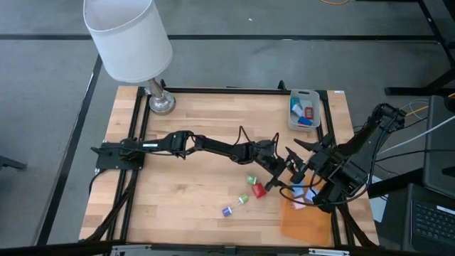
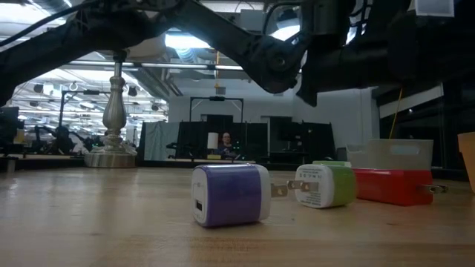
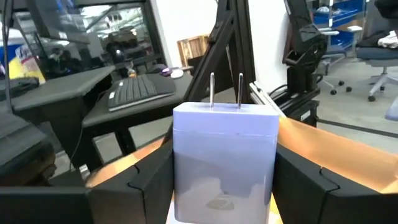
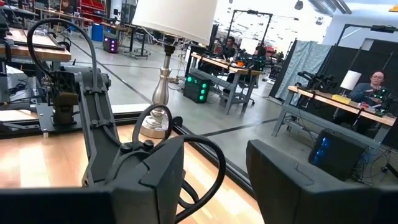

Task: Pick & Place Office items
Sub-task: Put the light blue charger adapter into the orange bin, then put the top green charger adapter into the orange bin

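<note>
Low view: wooden table (image 2: pixel 89 222), lamp (image 2: pixel 113 111), desks beyond; wrist views: left pincer (image 3: pixel 224 180) gripping pale plug (image 3: pixel 225 158), right pincer (image 4: pixel 217 180) parted, empty

Even overhead light, soft shadows on table (image 1: pixel 185 192); low view backlit (arms silhouetted), background blurred.

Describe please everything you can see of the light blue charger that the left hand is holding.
The light blue charger is a small blocky wall plug with a smooth, plastic-looking body and rounded edges. Two thin metal prongs stick out of one end, pointing away from the wrist. It sits between the two dark fingers of the left hand, which press on its opposite sides. It is held above the orange sheet, near the table's right edge. Its underside is hidden.
</note>
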`<state>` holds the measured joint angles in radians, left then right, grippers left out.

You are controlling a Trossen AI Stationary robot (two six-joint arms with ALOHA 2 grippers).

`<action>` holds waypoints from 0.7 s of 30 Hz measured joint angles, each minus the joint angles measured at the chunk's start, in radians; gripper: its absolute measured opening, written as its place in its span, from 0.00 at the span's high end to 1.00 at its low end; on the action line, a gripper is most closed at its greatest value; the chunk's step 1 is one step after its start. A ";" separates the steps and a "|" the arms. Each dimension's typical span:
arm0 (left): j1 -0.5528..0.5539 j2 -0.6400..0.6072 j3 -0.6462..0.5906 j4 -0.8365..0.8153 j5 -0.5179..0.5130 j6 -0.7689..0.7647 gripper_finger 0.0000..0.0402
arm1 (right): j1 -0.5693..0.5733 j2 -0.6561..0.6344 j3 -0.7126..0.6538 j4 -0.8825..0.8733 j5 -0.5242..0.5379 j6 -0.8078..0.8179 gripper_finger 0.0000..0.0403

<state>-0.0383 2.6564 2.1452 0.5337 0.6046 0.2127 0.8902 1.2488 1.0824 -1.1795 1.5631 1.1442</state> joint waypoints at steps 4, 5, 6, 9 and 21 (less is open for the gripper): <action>-0.001 0.000 0.000 0.026 0.006 -0.001 0.40 | 0.000 0.000 0.000 0.005 0.000 0.000 0.57; -0.001 0.000 0.000 0.032 0.008 -0.007 0.38 | 0.000 0.000 0.000 0.005 0.000 0.000 0.57; -0.001 0.000 0.000 0.036 0.008 -0.015 0.37 | 0.000 0.000 0.000 0.006 0.000 0.000 0.57; -0.001 0.000 0.000 0.045 0.009 -0.024 0.35 | 0.000 0.000 0.000 0.008 0.000 0.000 0.57; 0.001 -0.002 0.000 0.057 0.007 -0.020 0.34 | 0.000 0.000 0.000 0.009 -0.005 0.000 0.57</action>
<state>-0.0372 2.6545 2.1452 0.5903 0.6120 0.1929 0.8902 1.2488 1.0824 -1.1703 1.5584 1.1439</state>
